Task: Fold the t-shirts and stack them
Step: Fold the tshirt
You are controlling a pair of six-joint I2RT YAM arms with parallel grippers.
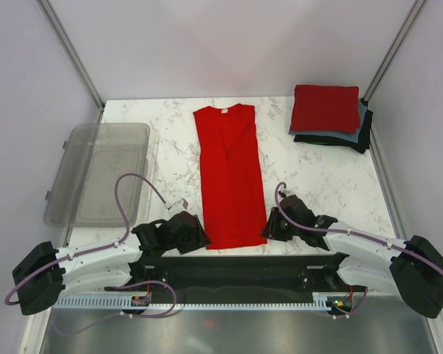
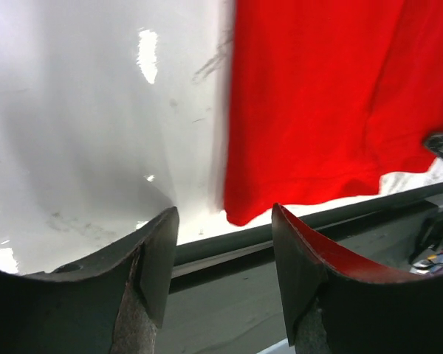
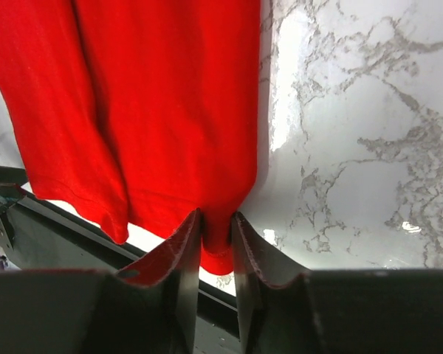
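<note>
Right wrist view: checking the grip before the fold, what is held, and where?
The right gripper pinches the long bright red cloth t-shirt between its fingers at the near right hem corner.

Long-folded red tee (image 1: 229, 177); folded stack (image 1: 325, 109) far-right

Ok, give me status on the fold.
Left end effector open at near hem. Right end effector shut on red t-shirt hem. Folded stack apart, far right.

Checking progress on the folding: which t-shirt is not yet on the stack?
The long red t-shirt spread lengthwise at the middle of the table; the others lie folded in a pile at the far right corner.
</note>
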